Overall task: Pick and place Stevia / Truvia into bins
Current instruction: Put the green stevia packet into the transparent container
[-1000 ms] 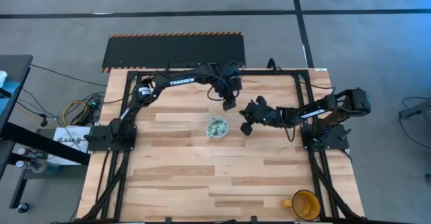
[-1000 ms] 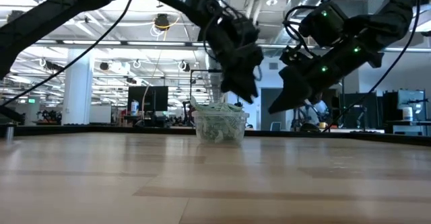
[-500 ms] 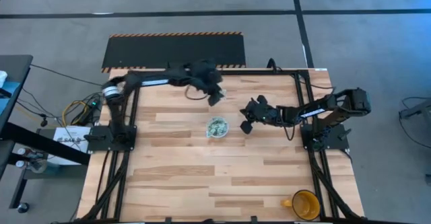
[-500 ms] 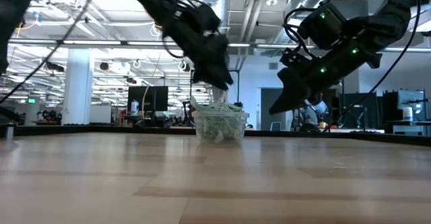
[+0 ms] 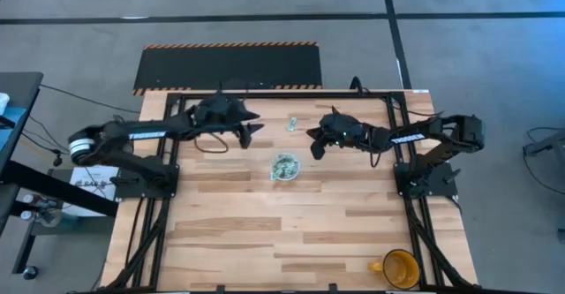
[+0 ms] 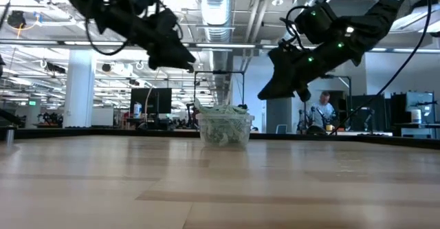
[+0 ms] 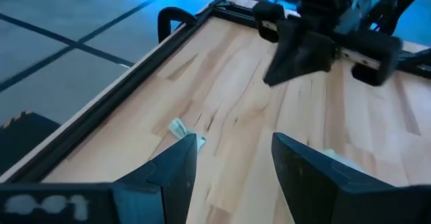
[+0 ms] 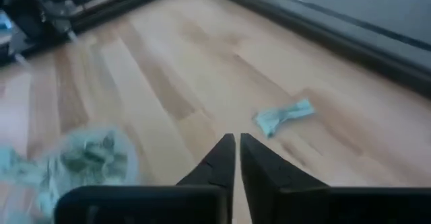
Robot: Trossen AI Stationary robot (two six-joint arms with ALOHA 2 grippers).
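The cup (image 5: 284, 167) is small, round and clear with a pale rim, standing upright on the wooden table (image 5: 265, 232) and heaped to the brim with pale green and white paper sachets (image 6: 221, 122); in the right wrist view it shows as a blurred, crinkly green-white mound (image 8: 74, 158). One loose sachet (image 5: 290, 123), flat, rectangular and slightly creased, lies on the planks beyond the cup, near the table's far edge; it also shows in the wrist views (image 8: 283, 115) (image 7: 179, 128). The right gripper (image 5: 314, 147) hangs in the air just to the right of the cup and above its rim, its two dark tapered fingers (image 8: 222, 158) almost pressed together with only a thin slit between them and nothing pinched. The left gripper (image 5: 251, 132) hovers to the cup's left and farther back, its blunt dark fingers (image 7: 176, 165) about half open and empty. The left arm bears the white word TROSSEN (image 5: 143, 136); the right arm carries similar lettering (image 5: 402, 138), too small to read. A yellow-orange mug (image 5: 399, 267) with a handle sits well apart from the cup, near the table's front right corner. The table is of pale, streaky butcher-block strips, framed by black metal rails (image 5: 402, 197).
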